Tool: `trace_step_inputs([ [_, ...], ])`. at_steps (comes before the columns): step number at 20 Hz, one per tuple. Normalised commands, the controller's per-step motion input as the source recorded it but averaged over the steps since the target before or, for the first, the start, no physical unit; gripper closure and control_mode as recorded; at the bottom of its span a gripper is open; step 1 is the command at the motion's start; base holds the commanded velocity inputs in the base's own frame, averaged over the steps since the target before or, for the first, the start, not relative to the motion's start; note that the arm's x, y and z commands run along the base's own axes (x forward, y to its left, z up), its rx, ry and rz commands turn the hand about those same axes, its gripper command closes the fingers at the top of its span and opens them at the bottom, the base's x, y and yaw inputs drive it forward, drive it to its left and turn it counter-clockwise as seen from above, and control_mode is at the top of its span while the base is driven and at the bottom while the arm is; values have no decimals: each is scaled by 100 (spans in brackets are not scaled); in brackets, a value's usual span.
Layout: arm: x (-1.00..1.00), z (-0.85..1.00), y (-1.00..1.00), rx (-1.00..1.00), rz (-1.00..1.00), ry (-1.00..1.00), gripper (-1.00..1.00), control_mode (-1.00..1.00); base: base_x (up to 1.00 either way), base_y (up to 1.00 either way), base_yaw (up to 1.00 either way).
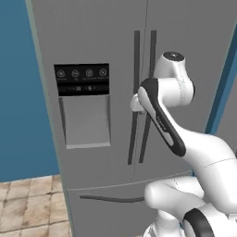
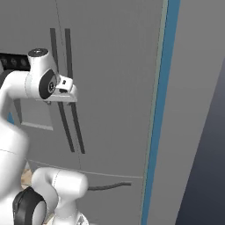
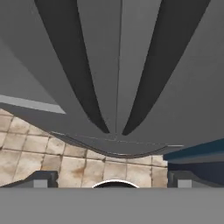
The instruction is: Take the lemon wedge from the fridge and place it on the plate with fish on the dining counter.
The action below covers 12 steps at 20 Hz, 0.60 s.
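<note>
End effector (image 3: 111, 179) facing fridge (image 3: 118, 65) handles

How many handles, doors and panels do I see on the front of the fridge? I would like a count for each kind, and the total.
Vertical door handles: 2, one on the left door, one on the right door
Drawer handles: 1
Upper doors: 2, both closed
Bottom drawers: 1, closed
Dispenser panels: 1
Total: 7, all parts of the fridge

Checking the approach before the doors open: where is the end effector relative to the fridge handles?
In the hand view the end effector faces the closed fridge, roughly centred on the door seam between the two dark handles, fingers wide apart and gripping neither.
</note>
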Motion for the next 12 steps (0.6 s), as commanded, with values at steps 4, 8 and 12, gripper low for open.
trace_step_inputs([
  [4,0,0,0,0,0,0,-100,100,-76,-1,0],
  [8,0,0,0,0,0,0,-100,100,-66,-14,0],
  [12,0,0,0,0,0,0,-100,100,-13,0,0],
])
